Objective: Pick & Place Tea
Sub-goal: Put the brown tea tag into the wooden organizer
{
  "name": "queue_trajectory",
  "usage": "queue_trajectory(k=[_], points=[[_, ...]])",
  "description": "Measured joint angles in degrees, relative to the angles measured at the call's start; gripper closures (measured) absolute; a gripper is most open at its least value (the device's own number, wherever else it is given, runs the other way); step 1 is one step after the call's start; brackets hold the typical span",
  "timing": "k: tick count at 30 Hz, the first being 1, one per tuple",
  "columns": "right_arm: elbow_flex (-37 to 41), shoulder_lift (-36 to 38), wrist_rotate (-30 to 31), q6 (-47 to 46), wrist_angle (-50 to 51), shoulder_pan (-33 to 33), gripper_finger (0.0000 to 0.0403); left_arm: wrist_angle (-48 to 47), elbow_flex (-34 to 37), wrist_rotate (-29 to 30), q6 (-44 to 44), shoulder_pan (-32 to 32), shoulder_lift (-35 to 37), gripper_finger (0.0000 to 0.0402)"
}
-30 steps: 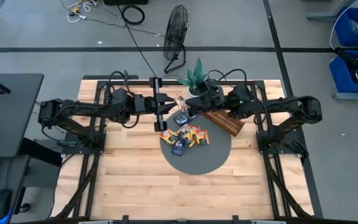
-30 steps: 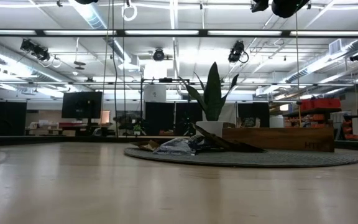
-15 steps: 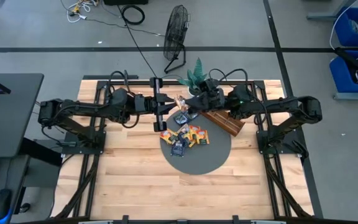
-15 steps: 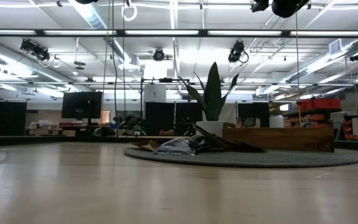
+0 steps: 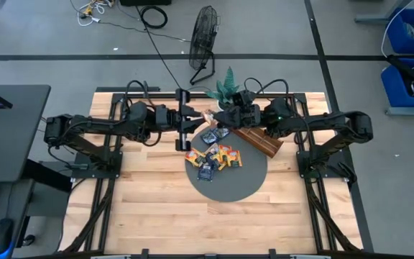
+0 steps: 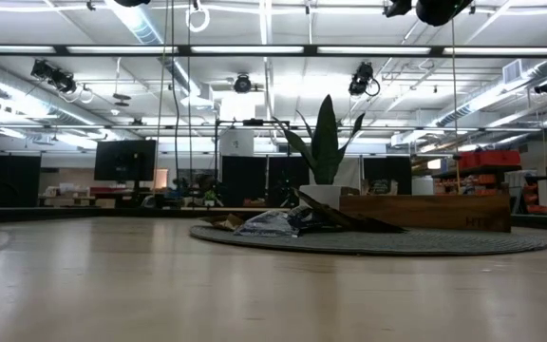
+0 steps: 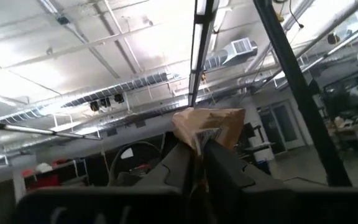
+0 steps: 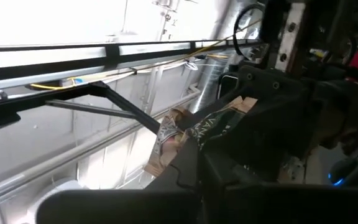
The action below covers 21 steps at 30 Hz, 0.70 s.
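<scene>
A pale tan tea sachet (image 5: 209,116) is held up in the air above the far edge of the dark round mat (image 5: 239,183), between my two grippers. My left gripper (image 5: 200,117) comes from the table's left and is starting to open around it. My right gripper (image 5: 219,119) comes from the right and is shut on it. Both point slantwise upward. Several more tea sachets (image 5: 214,157), orange and dark blue, lie in a loose pile on the mat (image 6: 368,241). The low view shows the tea pile (image 6: 269,223) but neither gripper. My left gripper has the pale sachet's lower part (image 7: 199,144) between its two fingers, which slant upward from the table's left. The rest of the sachet sticks up crumpled past the fingertips (image 7: 180,163), clear of the table. My right gripper pinches the same sachet at its other side (image 8: 180,138) between its two fingers, slanting upward from the table's right. The sachet lies between it and my left gripper (image 8: 272,106), lifted clear of the mat.
A long brown wooden tray (image 5: 259,139) lies aslant on the mat's far right, below my right arm. A potted plant (image 5: 227,86) stands just beyond the grippers at the far edge. A floor fan (image 5: 204,32) stands past the table. The near half of the wooden table (image 5: 192,216) is bare.
My right gripper has shut on the pale sachet that my left gripper held up. Both wrists have rolled a little; neither hand has shifted its place. The sachet has stayed lifted between them, and the pile on the mat has not moved.
</scene>
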State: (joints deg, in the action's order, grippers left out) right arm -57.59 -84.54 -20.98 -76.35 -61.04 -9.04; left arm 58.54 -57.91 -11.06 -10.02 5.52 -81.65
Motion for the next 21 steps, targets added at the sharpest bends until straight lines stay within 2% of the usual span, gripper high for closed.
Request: queue_trajectory(k=[7, 12, 15, 17, 21], points=[[0.0, 3.4, -1.1, 3.3, 2.1, -1.5, 0.0402, -3.2, 0.0, 0.0, 8.2, 0.0, 0.0, 0.0295], [-0.1, 7.8, -2.2, 10.0, 11.5, -2.9, 0.0403, -9.0, 0.0, -0.3, 15.0, 0.3, 1.1, 0.0258], [-0.1, 12.1, -3.3, 19.0, 21.4, -3.7, 0.0403, -16.7, 0.0, -0.2, 18.8, 0.9, 3.3, 0.0241], [-0.1, 15.8, -3.2, 27.2, 31.6, -4.2, 0.0403, -22.2, 0.0, -0.2, 20.4, 1.5, 5.2, 0.0234], [-0.1, 23.6, 2.0, 48.7, 55.0, -4.5, 0.0403, -31.9, 0.1, -0.1, 22.9, 2.8, 8.7, 0.023]])
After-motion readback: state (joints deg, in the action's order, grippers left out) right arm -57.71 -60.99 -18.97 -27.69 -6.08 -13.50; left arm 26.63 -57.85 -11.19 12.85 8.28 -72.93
